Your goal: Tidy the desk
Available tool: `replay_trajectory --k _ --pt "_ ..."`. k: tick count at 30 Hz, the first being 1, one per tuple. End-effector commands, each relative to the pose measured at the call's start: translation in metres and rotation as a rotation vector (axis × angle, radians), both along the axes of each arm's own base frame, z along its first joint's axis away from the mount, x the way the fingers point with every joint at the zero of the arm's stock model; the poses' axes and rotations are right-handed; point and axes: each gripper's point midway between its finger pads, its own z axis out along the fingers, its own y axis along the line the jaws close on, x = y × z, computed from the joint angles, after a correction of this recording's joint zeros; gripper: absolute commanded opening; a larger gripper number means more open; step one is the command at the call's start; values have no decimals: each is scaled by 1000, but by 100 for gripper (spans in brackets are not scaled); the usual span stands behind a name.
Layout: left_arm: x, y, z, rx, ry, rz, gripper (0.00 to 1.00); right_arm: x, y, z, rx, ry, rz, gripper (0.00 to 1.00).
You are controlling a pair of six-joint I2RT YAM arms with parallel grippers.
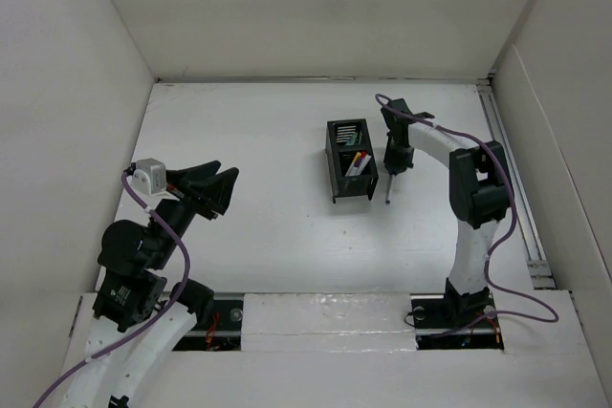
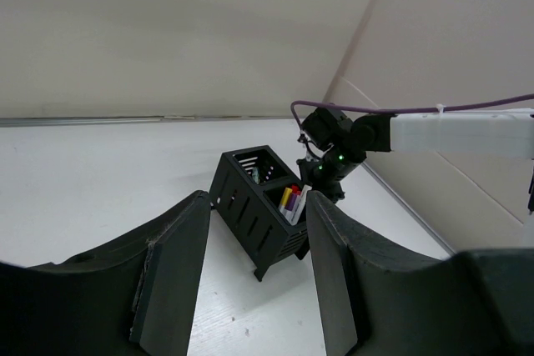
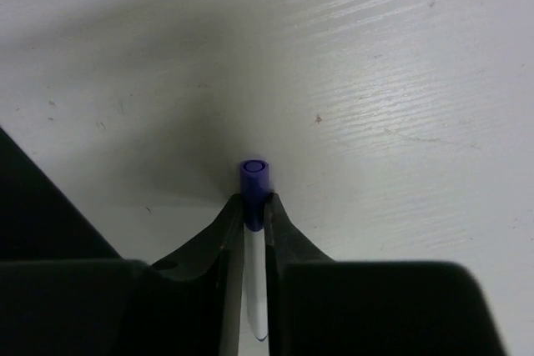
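The desk [image 1: 239, 131] is a white tabletop with white walls round it. A black mesh organizer [image 1: 349, 160] stands on it right of centre and holds several pens; it also shows in the left wrist view [image 2: 263, 206]. My right gripper [image 1: 396, 161] is just right of the organizer, shut on a white pen with a purple cap [image 3: 254, 177], which points down at the desk [image 3: 384, 81]. In the top view the pen [image 1: 389, 188] hangs below the fingers. My left gripper [image 1: 208, 188] is open and empty over the left part of the desk, facing the organizer.
White walls close the desk at the back and on both sides. A metal rail [image 1: 512, 179] runs along the right edge. A black shape [image 3: 33, 214] fills the lower left of the right wrist view. The right arm [image 2: 459, 132] reaches in beside the organizer.
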Motion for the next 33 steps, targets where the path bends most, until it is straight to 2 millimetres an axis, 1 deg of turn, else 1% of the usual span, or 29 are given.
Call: replay_trajectory --k 1,2,3,6,7,8,9,11,12,14,15,18,19,21,22,23,24,25,26,27,28,29,30,31,32,33 --pt "-4 1 12 -18 -43 -3 46 1 0 1 14 1 5 9" --pt "-4 2 12 -19 -41 -2 46 1 0 3 16 -11 3 3" --pt "-4 2 12 -20 -42 0 46 0 -1 3 13 -16 1 0" --pt "-3 2 11 -17 -38 2 46 1 -1 11 36 -75 -26 0" --pt "-3 2 10 -17 -37 2 46 3 -5 17 45 -103 -45 0" --pt "-3 1 11 -17 -39 0 46 7 -3 25 64 -145 -55 0" --pt "-3 0 10 -15 -36 -4 46 4 -8 38 73 -182 -69 0" --pt "-2 0 10 -14 -35 -4 46 6 -12 59 94 -249 -91 0" --pt "-2 0 10 -14 -36 -6 46 5 -16 80 110 -301 -101 0" --pt "-1 -1 10 -14 -35 -6 46 2 -15 102 133 -355 -102 0" --pt "-1 -1 10 -13 -34 -6 46 -1 -17 126 145 -410 -103 0" --pt "0 0 9 -13 -31 -1 46 -7 -19 162 158 -479 -102 0" --pt "0 0 10 -14 -32 0 46 -11 -20 188 175 -539 -99 0" --pt "0 -1 8 -11 -28 -4 46 -17 -10 213 207 -596 -67 0" --pt "0 -1 9 -12 -31 -4 46 -22 -7 235 240 -648 -51 0" --pt "0 0 9 -13 -30 -1 46 -22 2 254 265 -696 -29 0" --pt "0 0 9 -13 -30 -1 46 -24 8 267 285 -727 -11 0" --pt "0 0 8 -12 -29 0 46 -26 22 277 313 -748 31 0" --pt "0 0 8 -12 -29 0 46 -24 32 294 334 -793 52 0" --pt "0 0 9 -13 -30 0 46 -22 40 300 342 -811 69 0" --pt "0 -1 8 -12 -29 -1 46 -23 56 304 346 -828 99 0" --pt "0 0 8 -12 -29 0 46 -17 67 310 352 -860 109 0" --pt "1 0 8 -12 -27 2 46 -15 75 312 351 -873 113 0" --pt "0 0 8 -13 -29 2 46 -10 80 318 342 -910 105 0" --pt "1 0 8 -12 -27 3 46 -11 90 315 339 -904 119 0" --pt "1 1 8 -14 -28 6 46 -3 91 313 321 -897 108 0"
